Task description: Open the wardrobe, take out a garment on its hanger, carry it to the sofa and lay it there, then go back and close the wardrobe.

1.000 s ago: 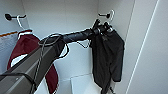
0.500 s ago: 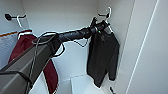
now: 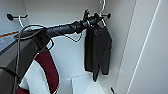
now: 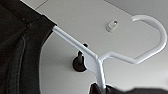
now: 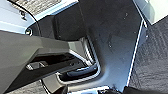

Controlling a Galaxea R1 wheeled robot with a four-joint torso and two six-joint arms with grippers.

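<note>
Black top (image 3: 97,50): soft, light, limp; best carried by its stiff white hanger (image 4: 93,59), which the left gripper (image 3: 96,19) pinched below the hook.

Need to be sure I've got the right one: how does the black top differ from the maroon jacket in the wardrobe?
The garment is plain black all over; the maroon jacket has white sleeves. The garment hangs at the right by the left gripper, its white hanger lifted clear of the black hook; the jacket hangs at the left, apart from the gripper. Both are inside the white wardrobe.
</note>
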